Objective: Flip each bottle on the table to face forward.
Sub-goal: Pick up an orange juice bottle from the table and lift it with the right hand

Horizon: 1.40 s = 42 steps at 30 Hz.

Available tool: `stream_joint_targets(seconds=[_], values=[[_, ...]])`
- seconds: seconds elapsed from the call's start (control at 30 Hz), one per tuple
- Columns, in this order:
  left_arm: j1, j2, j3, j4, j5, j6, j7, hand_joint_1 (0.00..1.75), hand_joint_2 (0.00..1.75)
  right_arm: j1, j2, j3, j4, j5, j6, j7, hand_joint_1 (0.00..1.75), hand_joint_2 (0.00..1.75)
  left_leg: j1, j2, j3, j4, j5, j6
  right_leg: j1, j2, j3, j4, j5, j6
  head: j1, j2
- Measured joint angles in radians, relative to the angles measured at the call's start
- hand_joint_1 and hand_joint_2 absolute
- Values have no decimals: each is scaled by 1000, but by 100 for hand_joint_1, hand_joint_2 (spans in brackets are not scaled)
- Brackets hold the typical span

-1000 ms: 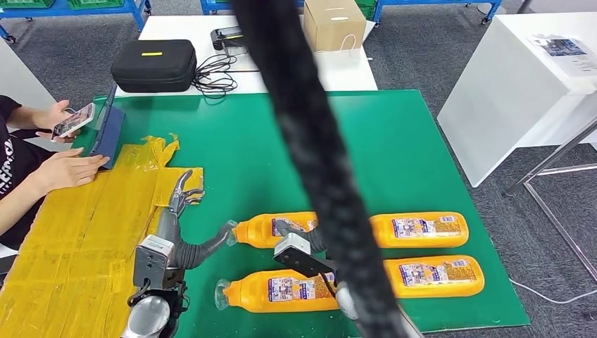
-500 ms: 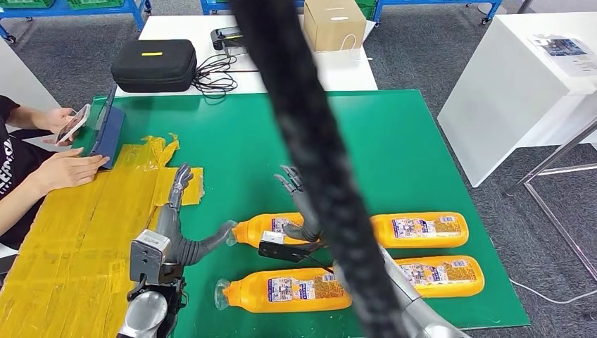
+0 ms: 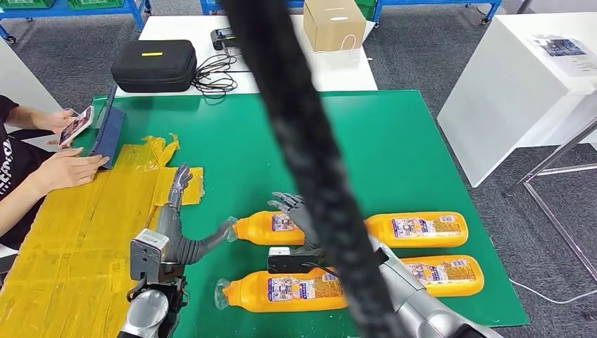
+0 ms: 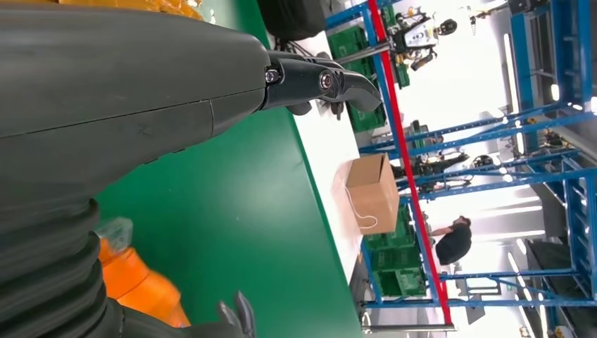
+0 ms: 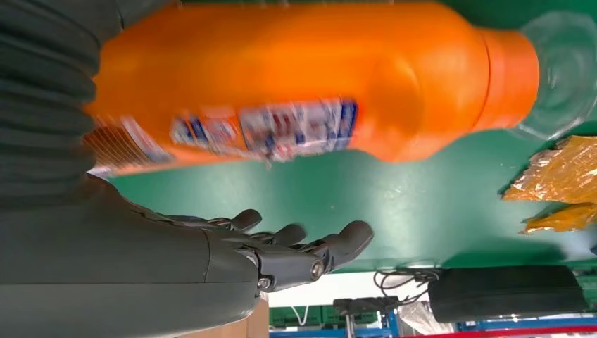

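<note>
Four orange bottles lie on their sides on the green mat (image 3: 394,141), labels showing: far left (image 3: 264,229), far right (image 3: 422,229), near left (image 3: 288,291), near right (image 3: 443,274). My right hand (image 3: 294,211) hovers with fingers spread over the far left bottle, holding nothing. The right wrist view has the same bottle (image 5: 296,77) and its clear cap (image 5: 560,70) close beside the open right hand (image 5: 281,253). My left hand (image 3: 176,218) is held on edge above the mat, fingers straight, thumb by that bottle's cap (image 3: 230,231). In the left wrist view the left hand (image 4: 310,77) is open beside the bottle (image 4: 141,289).
A thick black cable (image 3: 296,127) crosses the head view diagonally and hides parts of the bottles. A yellow taped patch (image 3: 77,232) covers the mat's left. A person (image 3: 42,169) sits there with a phone (image 3: 76,125). A black case (image 3: 155,63) and cardboard box (image 3: 334,24) stand behind.
My right hand left the far left bottle, reached outward with spread fingers, then drew back over it. The left hand barely shifted. The bottles stay where they were.
</note>
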Motion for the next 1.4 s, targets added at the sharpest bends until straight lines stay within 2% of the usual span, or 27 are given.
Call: stream_joint_targets(seconds=[0.37, 0.6, 0.87, 1.1, 1.13, 1.23, 1.27, 1.4], values=[[-2, -2, 0, 24, 5, 1, -2, 0, 175, 37, -25, 28, -58, -54, -35, -4, 0, 175, 0, 0, -1, 0, 0, 0, 0, 0, -1, 0, 0, 0, 0, 0], [7, -2, 6, 25, 3, 12, 0, 0, 175, 36, -32, 44, -55, 104, -65, 151, 0, 175, 0, 0, -1, 0, 0, 0, 0, 0, -1, 0, 0, 0, 0, 0], [15, -7, 19, 25, -7, 13, 8, 0, 175, -1, -17, 75, 33, 221, -63, 251, 0, 175, 0, 0, 0, 0, 0, 0, 0, 0, -1, 0, 0, 0, 0, 0], [16, -12, 22, 25, -13, 13, 12, 0, 175, -38, 11, 91, 114, 261, -74, 280, 3, 175, 0, 1, 1, 0, 0, 0, 0, 1, 0, 0, 0, 0, 0, 0], [16, -12, 22, 25, -14, 13, 13, 0, 175, -41, 15, 93, 124, 268, -77, 286, 18, 175, 0, 1, 2, 0, 0, 0, 0, 1, 1, 0, 0, 0, 0, 0], [16, -15, 23, 25, -15, 13, 15, 0, 175, -48, 26, 94, 149, 277, -79, 294, 119, 175, 0, 1, 4, 0, 0, 0, 0, 1, 3, 0, 0, 0, 0, 0], [16, -16, 23, 25, -15, 13, 16, 0, 175, -50, 30, 94, 158, 278, -81, 295, 142, 175, 0, 1, 5, 0, 0, 0, 0, 1, 3, 0, 0, 0, 0, 0], [17, -18, 23, 25, -16, 13, 17, 0, 175, -50, 42, 94, 182, 286, -101, 295, 171, 175, 0, 1, 5, 0, 1, 0, 0, 1, 4, 0, 0, 0, 0, 0]])
